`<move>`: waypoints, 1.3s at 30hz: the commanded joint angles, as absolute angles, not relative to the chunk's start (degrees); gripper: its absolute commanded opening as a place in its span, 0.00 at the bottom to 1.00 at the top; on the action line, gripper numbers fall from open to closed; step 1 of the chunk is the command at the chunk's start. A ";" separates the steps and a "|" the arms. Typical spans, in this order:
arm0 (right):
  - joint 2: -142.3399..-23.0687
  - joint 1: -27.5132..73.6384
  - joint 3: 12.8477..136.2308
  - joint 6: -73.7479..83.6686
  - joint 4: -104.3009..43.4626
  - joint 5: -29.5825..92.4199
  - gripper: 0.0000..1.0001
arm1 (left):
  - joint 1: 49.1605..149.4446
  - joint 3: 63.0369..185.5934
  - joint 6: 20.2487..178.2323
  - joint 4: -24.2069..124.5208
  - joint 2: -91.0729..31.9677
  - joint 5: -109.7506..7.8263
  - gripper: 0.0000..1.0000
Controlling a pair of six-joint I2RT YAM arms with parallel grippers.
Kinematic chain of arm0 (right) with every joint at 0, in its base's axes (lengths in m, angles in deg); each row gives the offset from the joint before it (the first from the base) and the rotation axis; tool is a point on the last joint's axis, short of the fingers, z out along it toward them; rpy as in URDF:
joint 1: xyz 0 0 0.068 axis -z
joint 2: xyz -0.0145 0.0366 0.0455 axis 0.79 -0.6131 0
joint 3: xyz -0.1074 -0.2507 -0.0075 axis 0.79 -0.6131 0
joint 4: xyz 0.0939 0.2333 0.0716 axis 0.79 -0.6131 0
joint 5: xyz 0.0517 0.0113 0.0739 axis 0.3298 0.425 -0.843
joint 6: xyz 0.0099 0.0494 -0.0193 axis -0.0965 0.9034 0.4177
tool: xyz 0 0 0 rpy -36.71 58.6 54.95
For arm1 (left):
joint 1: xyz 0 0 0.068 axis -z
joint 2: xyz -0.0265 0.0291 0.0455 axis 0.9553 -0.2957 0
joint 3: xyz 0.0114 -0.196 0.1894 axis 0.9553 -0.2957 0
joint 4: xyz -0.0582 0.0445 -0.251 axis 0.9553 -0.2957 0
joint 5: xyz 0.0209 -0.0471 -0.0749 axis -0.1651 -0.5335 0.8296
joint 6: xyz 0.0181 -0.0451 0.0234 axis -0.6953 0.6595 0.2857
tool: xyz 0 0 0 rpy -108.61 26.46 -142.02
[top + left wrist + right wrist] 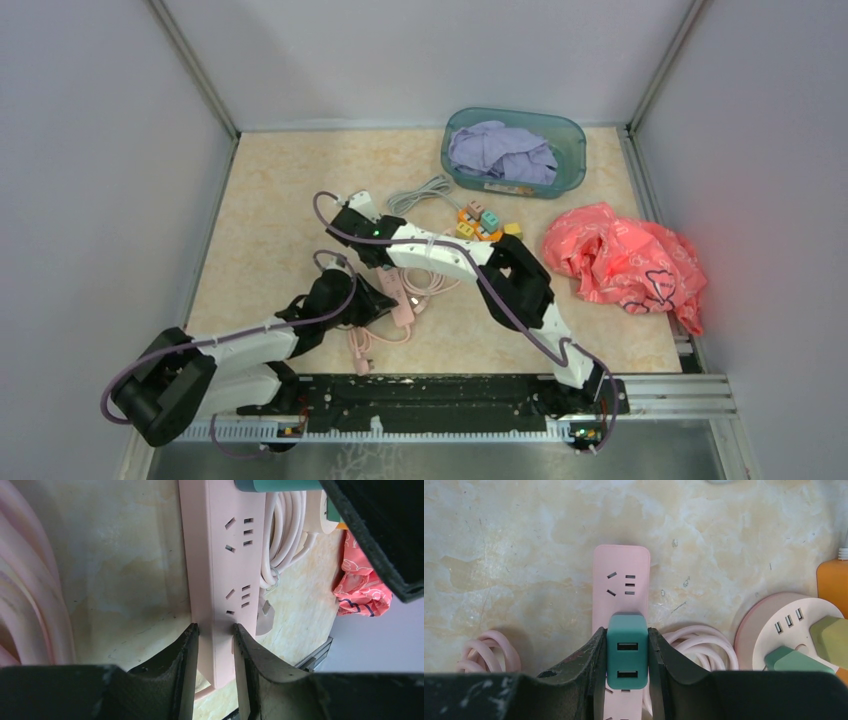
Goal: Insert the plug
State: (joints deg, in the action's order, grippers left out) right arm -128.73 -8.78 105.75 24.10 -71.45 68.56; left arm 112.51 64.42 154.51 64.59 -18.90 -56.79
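Observation:
A pink power strip lies on the table; it also shows in the left wrist view and in the top view. My right gripper is shut on a teal USB charger plug and holds it over the strip, just short of the strip's end socket. The plug's edge shows at the top of the left wrist view. My left gripper is shut on the near end of the strip, one finger at its left side, the other over its top face. Whether the plug's pins are in a socket is hidden.
A round pink socket hub with green plugs lies right of the strip, with coiled pink cable between. Coloured adapters and a grey cable lie further back. A teal bin with purple cloth and a red bag sit at right.

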 commanded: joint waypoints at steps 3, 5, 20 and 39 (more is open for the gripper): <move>-133.57 -7.18 102.60 20.64 -81.70 62.67 0.01 | 113.32 63.62 153.55 60.64 -16.50 -57.78 0.40; -132.76 -7.17 104.34 20.32 -81.37 62.90 0.05 | 113.32 63.58 153.37 60.27 -15.89 -57.98 0.41; -122.34 -7.14 110.15 18.60 -75.51 59.70 0.45 | 113.23 63.31 152.14 57.76 -12.59 -58.89 0.55; -88.17 -1.64 76.29 15.69 -58.93 73.78 0.83 | 113.06 70.06 141.29 40.41 1.37 -68.49 0.84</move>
